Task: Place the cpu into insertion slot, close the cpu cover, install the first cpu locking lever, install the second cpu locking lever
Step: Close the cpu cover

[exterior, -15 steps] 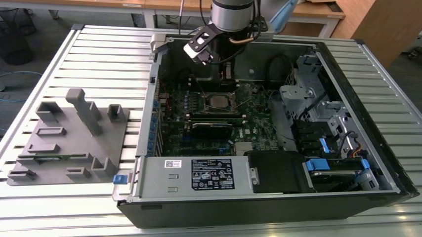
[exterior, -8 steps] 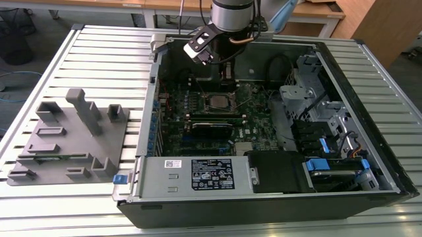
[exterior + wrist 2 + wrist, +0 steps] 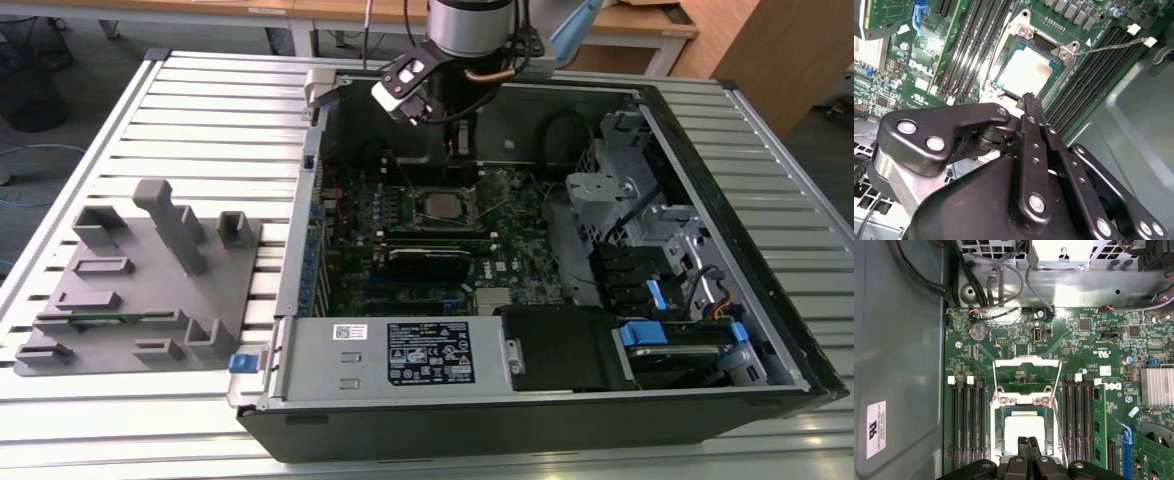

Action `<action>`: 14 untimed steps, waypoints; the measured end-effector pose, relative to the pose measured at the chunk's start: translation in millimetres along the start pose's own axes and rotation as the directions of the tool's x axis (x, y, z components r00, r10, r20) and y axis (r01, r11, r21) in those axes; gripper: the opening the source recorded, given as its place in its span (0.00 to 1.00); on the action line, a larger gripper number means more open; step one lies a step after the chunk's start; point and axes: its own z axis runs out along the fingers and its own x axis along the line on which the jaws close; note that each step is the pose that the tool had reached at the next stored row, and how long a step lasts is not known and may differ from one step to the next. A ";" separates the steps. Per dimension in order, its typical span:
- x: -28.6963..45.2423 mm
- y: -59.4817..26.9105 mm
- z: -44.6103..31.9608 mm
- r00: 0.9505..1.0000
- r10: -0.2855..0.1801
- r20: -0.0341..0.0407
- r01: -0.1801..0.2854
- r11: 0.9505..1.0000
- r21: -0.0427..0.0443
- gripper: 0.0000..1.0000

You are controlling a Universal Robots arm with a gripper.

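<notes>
The gripper (image 3: 1028, 440) has its 2 fingers pressed together, pinching nothing. Its tips hover above the cpu (image 3: 1024, 427), clear of it. The arm (image 3: 470, 25) drops steeply from above into the open computer case (image 3: 534, 430). The cpu lies flat, silver top up, square in the insertion slot (image 3: 995, 432). Just beside it, the cpu cover (image 3: 1026, 361) stands raised open.

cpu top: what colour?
Silver-grey, glaring near white under the light. The cpu shows best in the second wrist view.
</notes>
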 end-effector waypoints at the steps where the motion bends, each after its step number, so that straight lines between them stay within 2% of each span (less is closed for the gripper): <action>1: 0.0 0.0 -1.0 1.000 0.000 0.000 0.000 1.000 0.000 0.10; 4: -0.1 0.2 -3.9 1.000 0.000 0.000 0.000 1.000 0.000 0.10; 14: 0.0 2.3 -4.3 1.000 0.000 0.000 0.000 1.000 0.000 0.10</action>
